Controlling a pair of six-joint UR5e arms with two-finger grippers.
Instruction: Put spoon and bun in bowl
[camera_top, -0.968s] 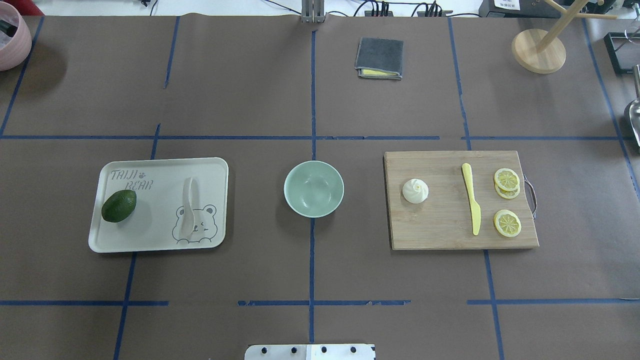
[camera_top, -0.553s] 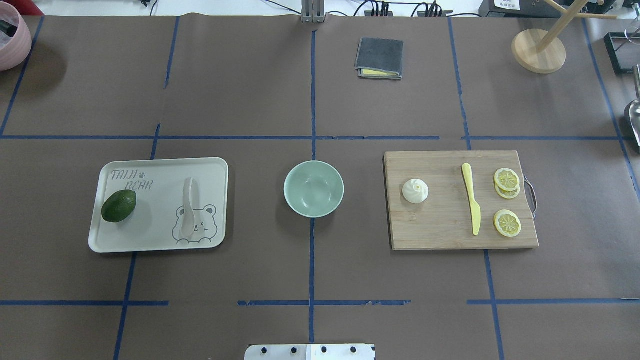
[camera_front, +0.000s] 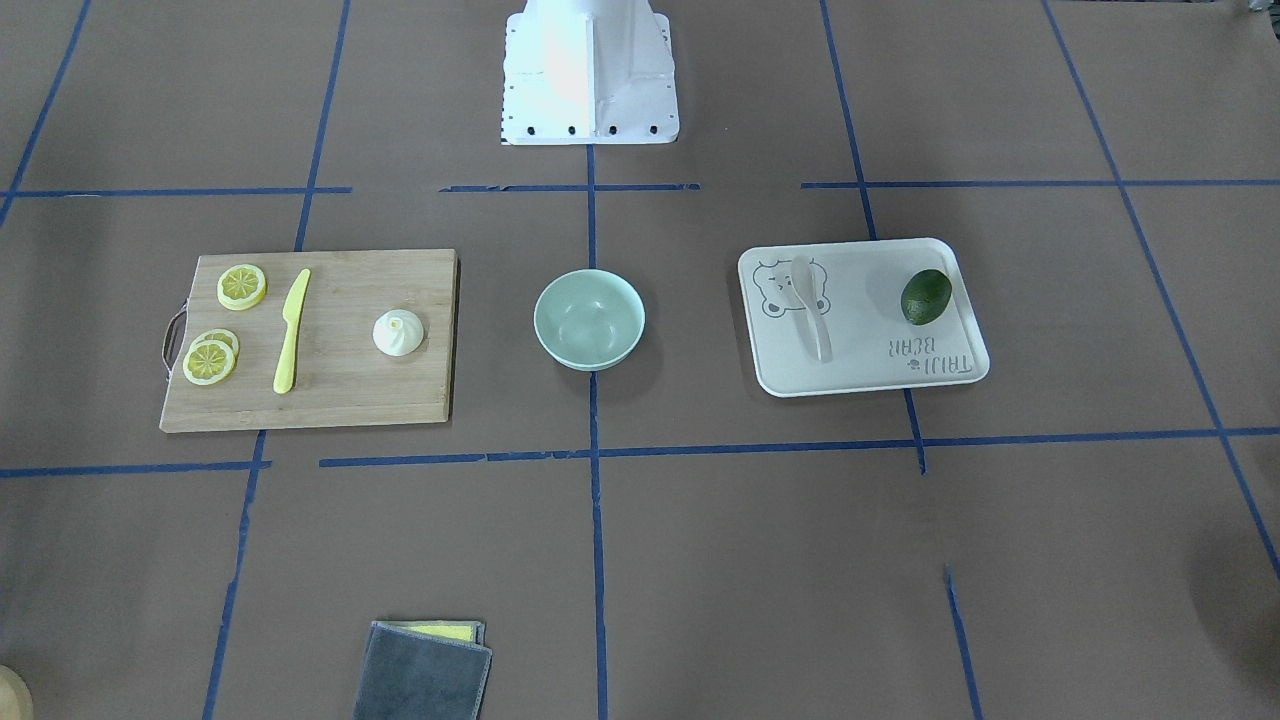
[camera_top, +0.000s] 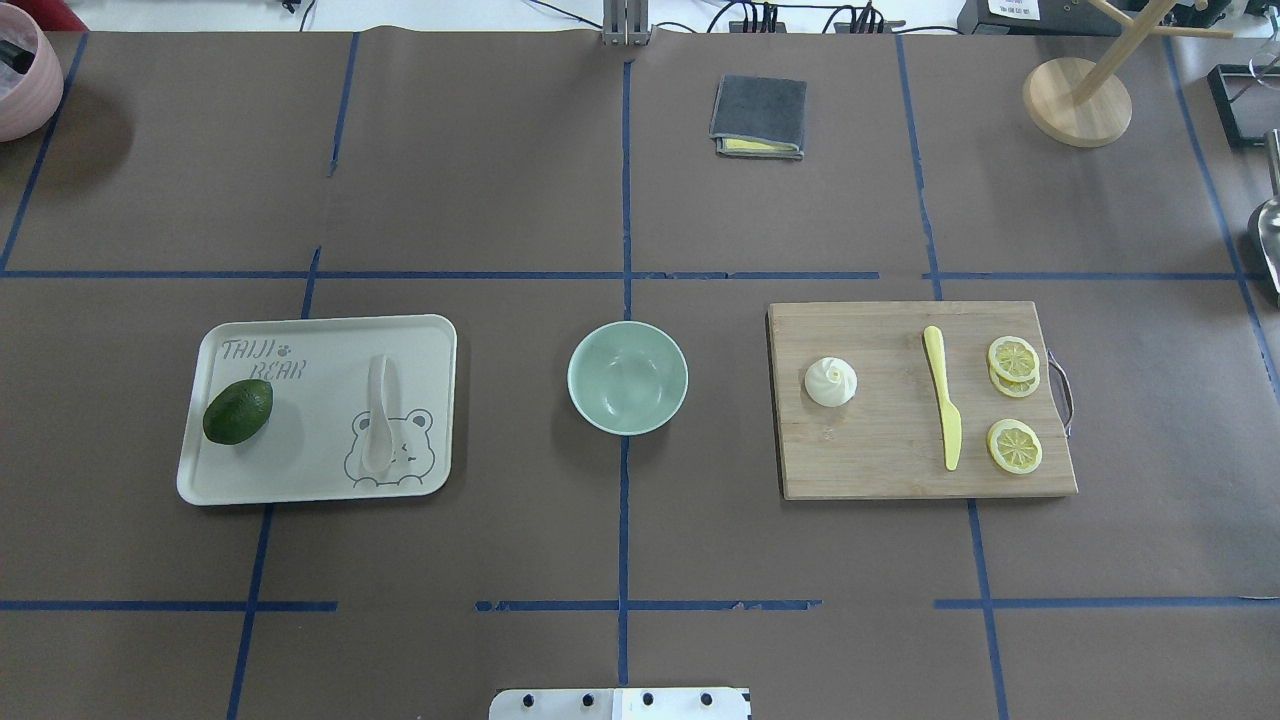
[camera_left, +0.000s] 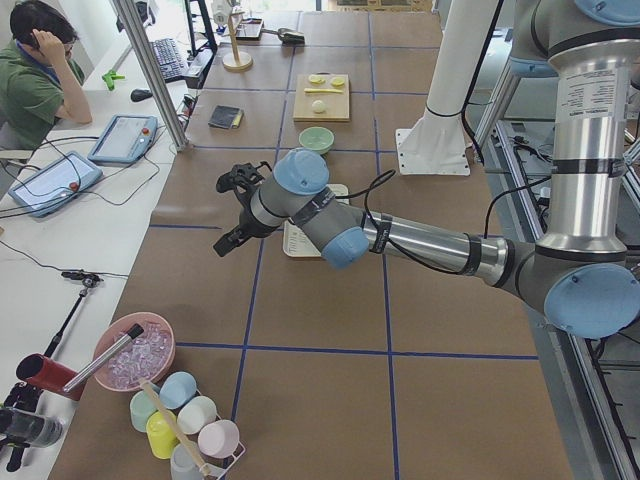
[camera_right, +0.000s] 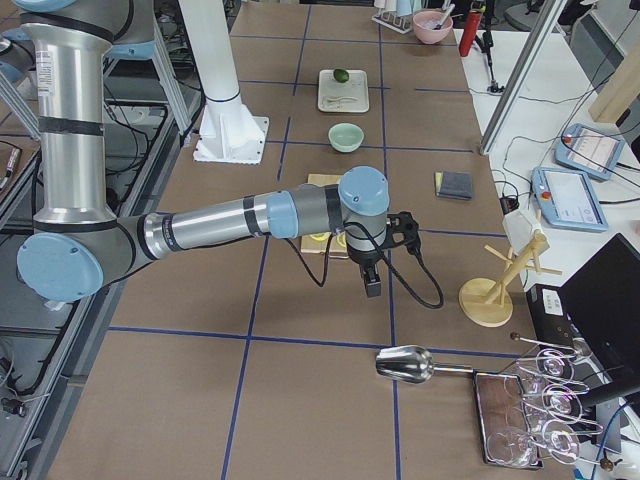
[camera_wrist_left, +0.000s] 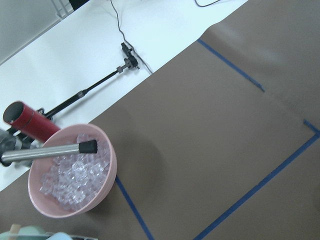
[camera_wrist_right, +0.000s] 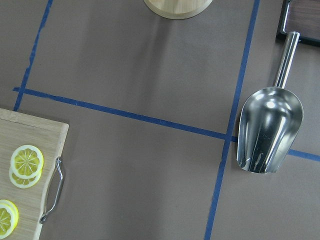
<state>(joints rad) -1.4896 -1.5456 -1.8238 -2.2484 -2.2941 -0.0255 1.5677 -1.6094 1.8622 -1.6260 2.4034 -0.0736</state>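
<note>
Centrally, the pale green bowl (camera_top: 627, 377) stands on the brown table cover with nothing in it.

Left side: the white spoon (camera_top: 377, 412) lies flat on the cream tray (camera_top: 300, 470), over the printed bear. Its scoop points toward the robot, and a dark green avocado (camera_top: 238, 411) sits apart from it on the same tray. In the exterior left view I find the left gripper (camera_left: 225, 215) raised above the table, out past the tray toward the table's left end. It is well apart from the spoon. Its wrist camera looks down on a pink bowl of ice (camera_wrist_left: 70, 175), not on the tray. Its jaws are wide open.

Right side: the white bun (camera_top: 830, 381) sits upright on the wooden cutting board (camera_top: 880, 460), at the end nearest the bowl. A yellow knife (camera_top: 942, 408) lies beside it, with lemon slices (camera_top: 1014, 445) further out. The right gripper (camera_right: 375, 280) shows only in the exterior right view. It hangs above the table beyond the board's handle end, well apart from the bun. Its wrist camera takes in the board's handle corner and a metal scoop (camera_wrist_right: 269, 127). Here too the jaws are wide open.

Neither gripper touches any object.
</note>
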